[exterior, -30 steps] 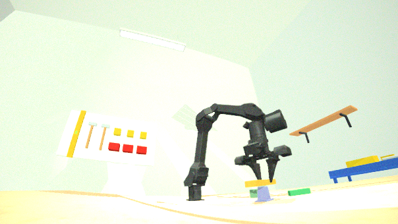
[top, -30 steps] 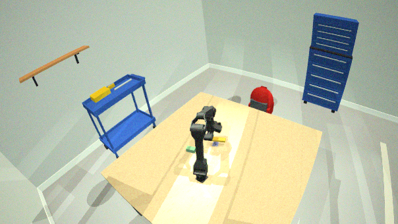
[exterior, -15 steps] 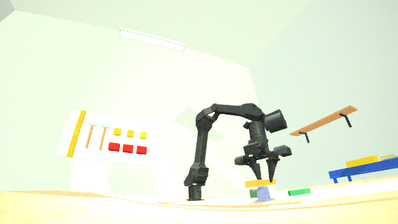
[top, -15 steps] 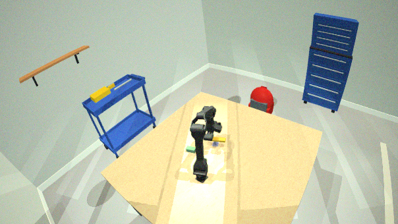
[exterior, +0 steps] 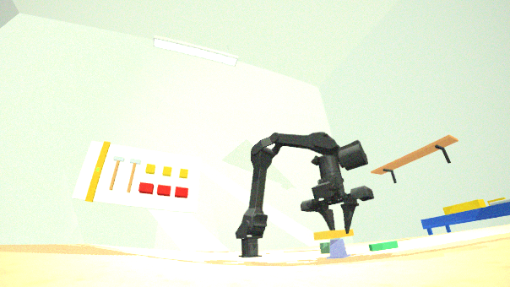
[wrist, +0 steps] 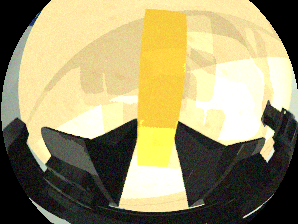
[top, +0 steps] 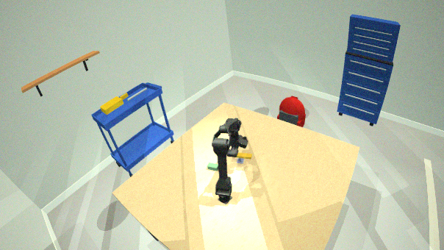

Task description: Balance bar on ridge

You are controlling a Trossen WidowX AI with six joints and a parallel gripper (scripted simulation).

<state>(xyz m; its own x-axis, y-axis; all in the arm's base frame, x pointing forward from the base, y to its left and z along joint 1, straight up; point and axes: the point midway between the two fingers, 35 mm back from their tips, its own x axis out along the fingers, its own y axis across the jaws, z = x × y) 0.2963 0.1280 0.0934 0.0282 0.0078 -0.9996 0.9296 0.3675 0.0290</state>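
Yellow bar (top: pixel 244 156) (exterior: pixel 333 235) (wrist: pixel 162 70), long and flat, sitting between the pincer (exterior: pixel 340 231) (wrist: pixel 156 124) tips, near level, clear of tabletop (top: pixel 305 176) (exterior: pixel 169 270) (wrist: pixel 65 50). Pale blue ridge (top: pixel 240 161) (exterior: pixel 338 249), narrowing upward, standing on tabletop just under bar; contact unclear.

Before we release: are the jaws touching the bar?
Touching: the wrist view shows the jaws against both sides of the yellow bar.

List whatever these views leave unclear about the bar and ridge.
- Contact between bar and ridge: too small to tell, exterior view.
- Ridge: blurred, top view; hidden beneath bar, wrist view.
- Bar's end beside the arm: covered by the tool, top view.
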